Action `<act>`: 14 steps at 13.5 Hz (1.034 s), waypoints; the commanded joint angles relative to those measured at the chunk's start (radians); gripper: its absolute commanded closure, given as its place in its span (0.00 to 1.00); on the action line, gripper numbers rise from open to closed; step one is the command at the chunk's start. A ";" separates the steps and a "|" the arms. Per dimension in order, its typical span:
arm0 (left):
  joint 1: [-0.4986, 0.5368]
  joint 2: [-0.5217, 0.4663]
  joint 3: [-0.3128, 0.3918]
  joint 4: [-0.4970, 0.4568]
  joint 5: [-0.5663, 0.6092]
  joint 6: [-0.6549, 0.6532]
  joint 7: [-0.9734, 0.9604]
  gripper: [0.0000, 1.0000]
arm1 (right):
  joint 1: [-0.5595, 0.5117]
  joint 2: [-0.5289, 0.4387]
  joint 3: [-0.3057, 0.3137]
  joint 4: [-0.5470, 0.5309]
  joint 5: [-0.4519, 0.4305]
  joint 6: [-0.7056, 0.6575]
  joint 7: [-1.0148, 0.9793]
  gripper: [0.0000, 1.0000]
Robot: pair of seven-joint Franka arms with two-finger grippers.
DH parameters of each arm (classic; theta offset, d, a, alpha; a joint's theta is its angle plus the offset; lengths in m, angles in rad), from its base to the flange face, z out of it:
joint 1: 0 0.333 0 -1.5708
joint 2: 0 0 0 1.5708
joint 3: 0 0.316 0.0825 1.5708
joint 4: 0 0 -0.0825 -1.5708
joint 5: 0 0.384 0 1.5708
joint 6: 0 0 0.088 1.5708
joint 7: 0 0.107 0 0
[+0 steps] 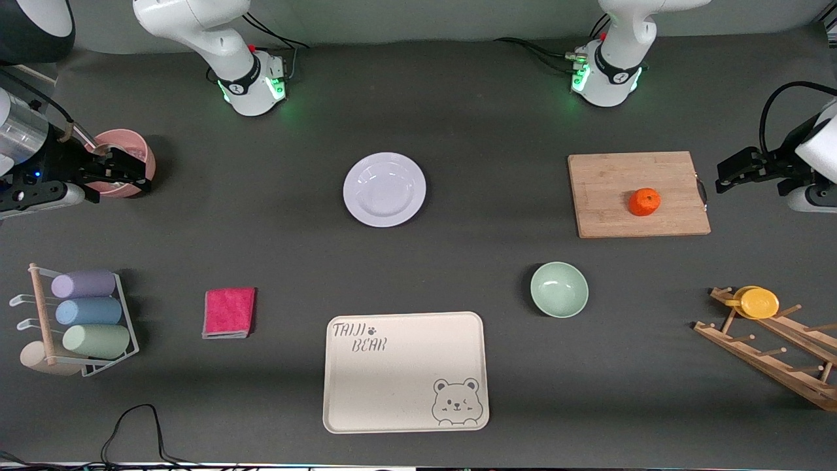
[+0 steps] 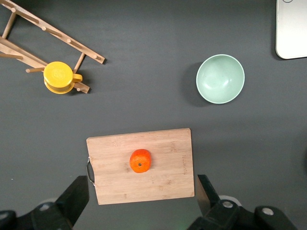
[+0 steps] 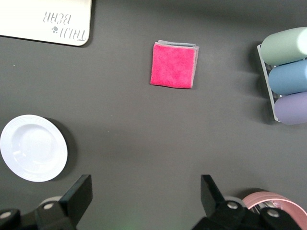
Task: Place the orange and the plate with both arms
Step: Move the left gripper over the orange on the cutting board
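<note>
The orange [image 1: 645, 201] sits on the wooden cutting board [image 1: 621, 176] toward the left arm's end of the bench [image 1: 274, 216]; the plate [image 1: 384, 189] lies mid-bench, empty. The left end effector [image 1: 724, 175] hangs released beside the board. The right end effector [image 1: 131, 171], over bare table beside a pink bowl [image 1: 134, 147], is also released.

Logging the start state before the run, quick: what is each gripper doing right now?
Left gripper: open, holding nothing, above the cutting board with the orange.
Right gripper: open, holding nothing, over bare table beside the pink bowl.
</note>
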 commanded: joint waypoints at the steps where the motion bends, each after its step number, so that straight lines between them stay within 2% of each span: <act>1: -0.014 -0.026 0.013 -0.016 -0.012 -0.021 -0.014 0.00 | 0.008 0.013 -0.006 0.030 0.017 -0.008 -0.004 0.00; 6: -0.011 -0.031 0.017 -0.016 0.004 -0.057 0.003 0.00 | 0.008 0.019 -0.006 0.030 0.017 -0.008 -0.001 0.00; 8: 0.005 -0.080 0.034 -0.050 0.007 -0.073 0.016 0.00 | 0.007 0.021 -0.006 0.030 0.017 -0.008 -0.002 0.00; 9: 0.008 -0.120 0.037 -0.091 0.008 -0.070 0.035 0.00 | 0.007 0.021 -0.006 0.029 0.017 -0.008 -0.002 0.00; 14: 0.037 -0.384 0.052 -0.416 0.011 0.007 0.078 0.00 | 0.007 0.025 -0.006 0.029 0.017 -0.005 -0.002 0.00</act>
